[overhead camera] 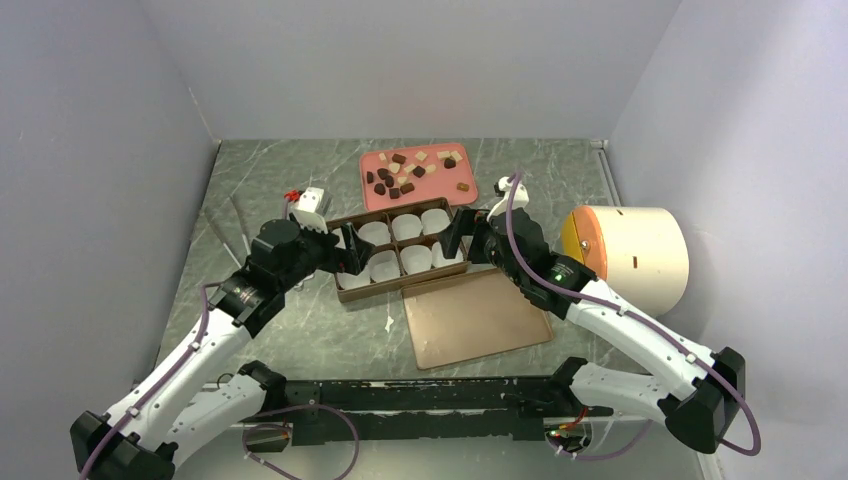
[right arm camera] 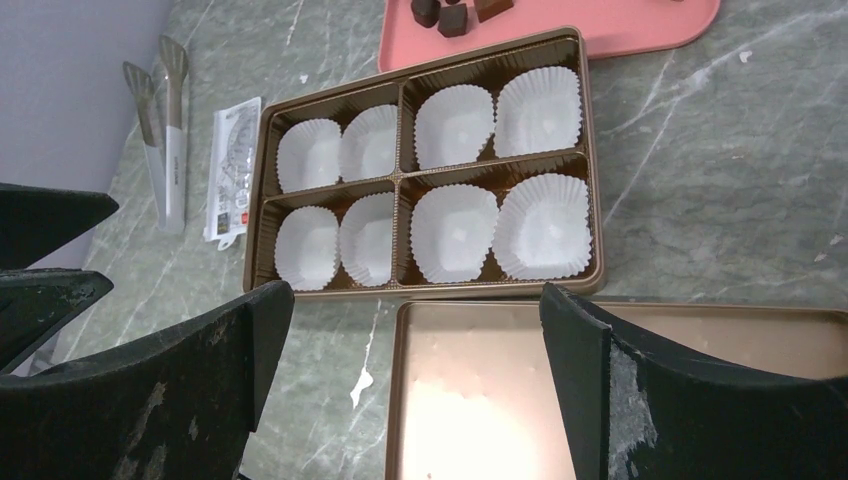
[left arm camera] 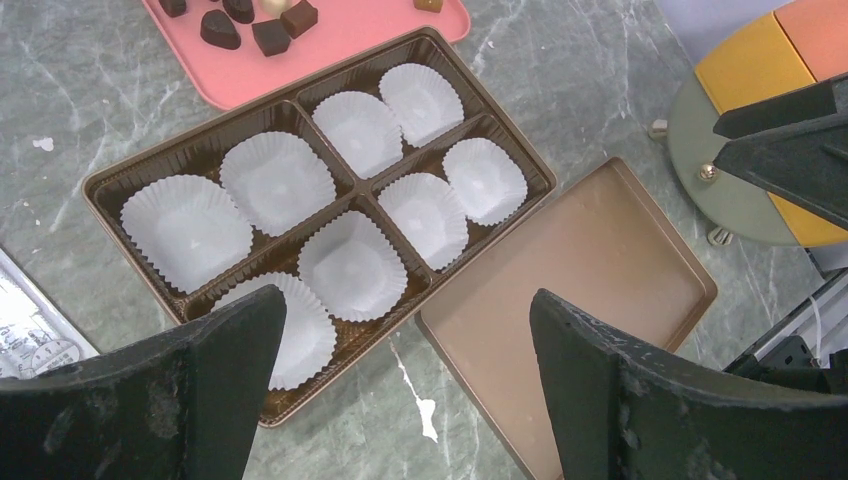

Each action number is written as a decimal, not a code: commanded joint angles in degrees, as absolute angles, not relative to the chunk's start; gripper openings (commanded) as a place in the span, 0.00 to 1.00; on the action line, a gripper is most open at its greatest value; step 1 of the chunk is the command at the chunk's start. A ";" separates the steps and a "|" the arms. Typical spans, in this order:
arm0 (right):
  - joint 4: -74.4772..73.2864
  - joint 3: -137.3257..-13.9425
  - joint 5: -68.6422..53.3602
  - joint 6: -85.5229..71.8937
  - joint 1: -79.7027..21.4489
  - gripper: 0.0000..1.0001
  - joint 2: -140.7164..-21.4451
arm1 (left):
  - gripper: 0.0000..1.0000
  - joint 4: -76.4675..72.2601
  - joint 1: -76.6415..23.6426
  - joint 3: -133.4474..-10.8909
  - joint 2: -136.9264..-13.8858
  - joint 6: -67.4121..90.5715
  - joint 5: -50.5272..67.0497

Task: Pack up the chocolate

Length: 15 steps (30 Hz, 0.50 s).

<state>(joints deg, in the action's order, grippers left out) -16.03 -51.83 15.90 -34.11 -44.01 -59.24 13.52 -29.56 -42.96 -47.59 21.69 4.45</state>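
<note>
The chocolate (overhead camera: 415,165) is several small dark brown, reddish, caramel and cream chunks on a flat pink tray (overhead camera: 375,190) at the back. A few chunks show in the left wrist view (left arm camera: 270,35) and the right wrist view (right arm camera: 452,18). In front of the tray lies a brown box (overhead camera: 352,294) holding several empty white paper cups (left arm camera: 275,180). My left gripper (overhead camera: 345,255) hovers open and empty over the box's left end. My right gripper (overhead camera: 455,240) hovers open and empty over its right end. Both sets of jaws stand wide apart in the wrist views (left arm camera: 407,300) (right arm camera: 417,295).
The box's flat brown lid (overhead camera: 475,318) lies on the table just in front of the box. A white cylinder with an orange-yellow face (overhead camera: 635,255) stands at the right. Metal tongs (overhead camera: 232,230) and a white packet (overhead camera: 310,200) lie at the left.
</note>
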 commanded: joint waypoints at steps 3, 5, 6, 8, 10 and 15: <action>-14.24 -54.63 17.37 -34.46 -43.90 1.00 -59.11 | 0.97 11.87 -29.62 -45.42 -49.15 20.87 3.28; -14.16 -55.05 16.88 -34.58 -43.94 1.00 -59.45 | 0.97 12.21 -29.57 -46.39 -49.58 20.28 2.35; -13.90 -55.03 16.61 -34.73 -43.87 1.00 -59.45 | 0.97 12.22 -29.57 -46.48 -49.64 20.15 1.49; -13.51 -54.62 16.63 -35.10 -43.87 1.00 -59.02 | 0.97 11.99 -29.59 -45.88 -50.15 21.11 -0.83; -12.95 -53.45 16.66 -35.57 -43.88 1.00 -58.01 | 0.97 12.76 -29.61 -45.63 -51.43 22.86 -4.49; -11.55 -50.73 16.61 -35.81 -43.90 1.00 -54.53 | 0.97 19.06 -29.47 -49.00 -57.76 24.68 -11.45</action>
<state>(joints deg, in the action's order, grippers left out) -15.62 -52.10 16.16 -34.96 -44.01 -58.28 15.22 -29.56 -44.71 -53.82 22.90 -3.90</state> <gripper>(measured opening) 0.997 0.967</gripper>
